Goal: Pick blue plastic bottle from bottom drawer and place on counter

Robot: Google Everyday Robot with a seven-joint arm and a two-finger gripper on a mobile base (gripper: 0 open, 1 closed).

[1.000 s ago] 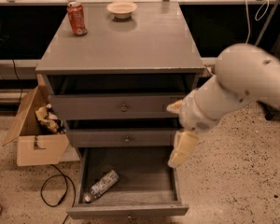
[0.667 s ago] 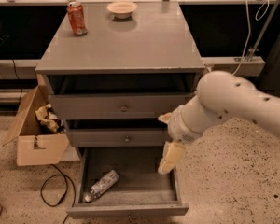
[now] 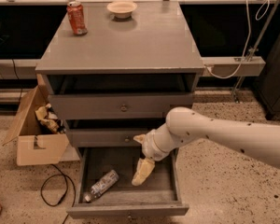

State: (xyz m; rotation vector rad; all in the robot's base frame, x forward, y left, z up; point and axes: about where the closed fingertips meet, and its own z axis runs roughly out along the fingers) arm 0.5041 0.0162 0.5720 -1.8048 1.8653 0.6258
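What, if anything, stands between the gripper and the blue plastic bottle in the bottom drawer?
Probably nothing, so yes, it looks reachable. The bottom drawer is open, the gripper hangs over it, and the blue plastic bottle lies left of it in the picture, with only bare drawer floor between.

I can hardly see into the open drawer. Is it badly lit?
Camera view: the bottom drawer is dark and dim inside, yet the blue plastic bottle shows pale against it; the gripper hangs above the drawer floor, right of the bottle; the counter is evenly lit with a faint sheen.
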